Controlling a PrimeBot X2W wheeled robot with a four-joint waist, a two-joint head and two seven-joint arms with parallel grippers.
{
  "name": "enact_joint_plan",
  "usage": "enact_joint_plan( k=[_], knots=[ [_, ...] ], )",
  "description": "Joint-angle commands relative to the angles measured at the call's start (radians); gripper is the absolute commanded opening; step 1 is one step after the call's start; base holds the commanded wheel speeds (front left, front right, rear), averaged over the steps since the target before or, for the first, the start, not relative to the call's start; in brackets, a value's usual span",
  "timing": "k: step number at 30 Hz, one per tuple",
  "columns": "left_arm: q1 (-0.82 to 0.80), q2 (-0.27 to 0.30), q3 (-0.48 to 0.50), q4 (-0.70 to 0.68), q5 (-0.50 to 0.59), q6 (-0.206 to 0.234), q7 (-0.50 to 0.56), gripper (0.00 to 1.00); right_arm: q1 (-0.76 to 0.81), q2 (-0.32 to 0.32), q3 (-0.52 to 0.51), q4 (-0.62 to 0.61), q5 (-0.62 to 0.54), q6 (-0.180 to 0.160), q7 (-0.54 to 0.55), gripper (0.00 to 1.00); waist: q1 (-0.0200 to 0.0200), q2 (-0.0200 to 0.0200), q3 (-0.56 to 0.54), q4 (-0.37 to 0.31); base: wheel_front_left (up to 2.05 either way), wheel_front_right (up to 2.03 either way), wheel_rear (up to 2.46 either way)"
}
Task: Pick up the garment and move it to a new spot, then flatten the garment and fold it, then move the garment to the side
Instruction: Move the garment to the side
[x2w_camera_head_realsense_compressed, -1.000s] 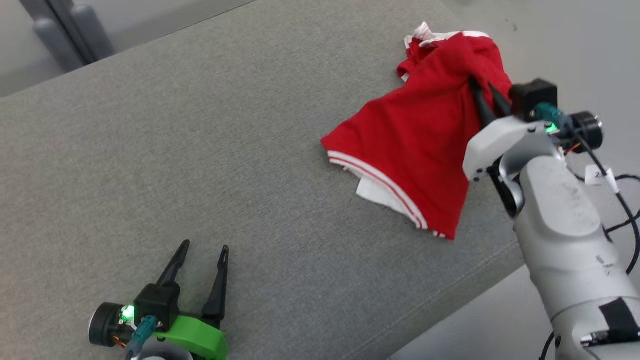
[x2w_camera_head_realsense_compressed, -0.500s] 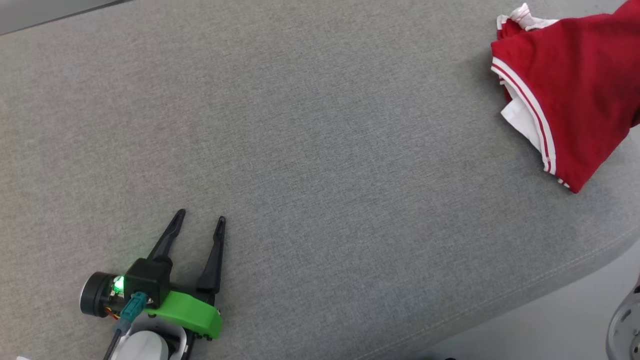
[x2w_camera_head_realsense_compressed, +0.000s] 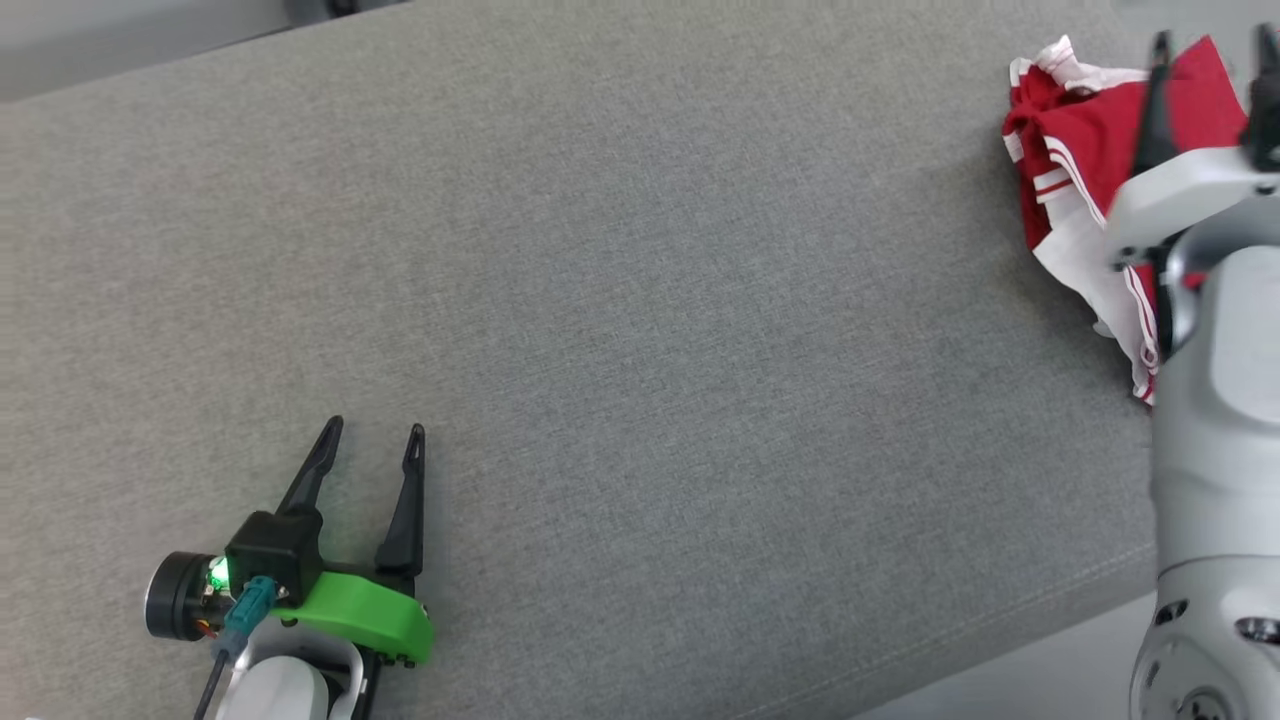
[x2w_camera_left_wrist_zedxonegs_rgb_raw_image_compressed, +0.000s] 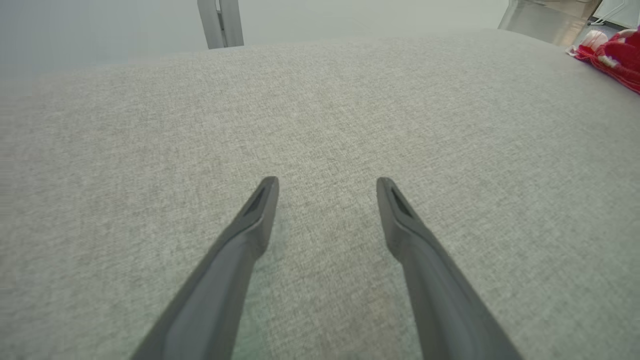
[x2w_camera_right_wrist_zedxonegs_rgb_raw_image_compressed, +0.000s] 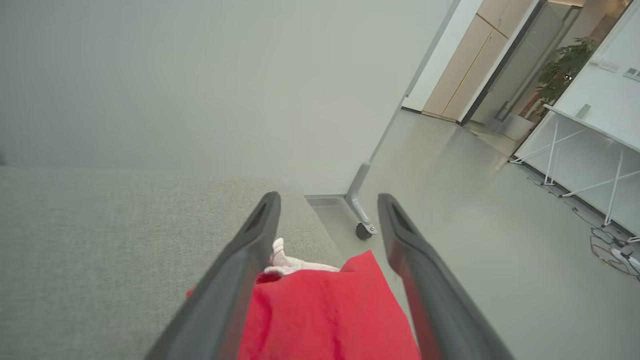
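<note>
the garment, red with white trim, lies bunched at the far right corner of the grey padded surface, right by its edge, and in the right wrist view the bare floor starts just past the cloth. that is the main risk as i judge it: a nudge or a drag toward that side could tip the heap over the edge, and a fresh pinch into such a crumpled pile would likely catch several layers at once, so it would come up twisted and be hard to flatten. the right gripper hangs over the heap with its fingers spread, cloth showing between them lower down, pinching nothing; whether they brush the fabric i cannot tell. the left gripper is also spread, low over bare surface, well apart from the garment. against the earlier pictures, the right fingers were pressed together on the cloth a second ago and the garment hung from them as a broad red panel; now it is let go and collapsed into a smaller heap. the head camera has swung, so the shifted framing is not the cloth's travel. the left gripper is still open and low, but has shifted and turned a little.
</note>
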Motion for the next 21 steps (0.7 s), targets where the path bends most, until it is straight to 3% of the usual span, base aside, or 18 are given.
enact_joint_plan(
  k=[1, 8, 13, 21],
  knots=[
    [-0.004, -0.004, 0.015, 0.006, 0.007, -0.003, 0.001, 1.00, 0.024, 0.000, 0.051, -0.001, 0.054, -0.002, -0.008, 1.00, -0.0001, 0.0000, -0.032, 0.029, 0.00, 0.00, 0.00],
    [0.006, -0.037, 0.096, 0.026, 0.022, -0.003, 0.001, 1.00, 0.175, 0.000, 0.300, -0.141, 0.333, -0.002, -0.008, 1.00, -0.0001, 0.0000, -0.084, 0.106, 0.00, 0.00, 0.00],
    [0.017, -0.055, 0.163, 0.043, 0.030, -0.003, 0.001, 1.00, 0.284, 0.000, 0.390, -0.200, 0.440, -0.002, -0.008, 1.00, -0.0001, 0.0000, -0.116, 0.158, 0.00, 0.00, 0.00],
    [0.050, -0.074, 0.229, 0.056, 0.066, -0.003, 0.001, 1.00, 0.446, -0.001, 0.438, -0.233, 0.533, -0.002, -0.008, 1.00, -0.0001, 0.0000, -0.175, 0.207, 0.00, 0.00, 0.00]
  ],
)
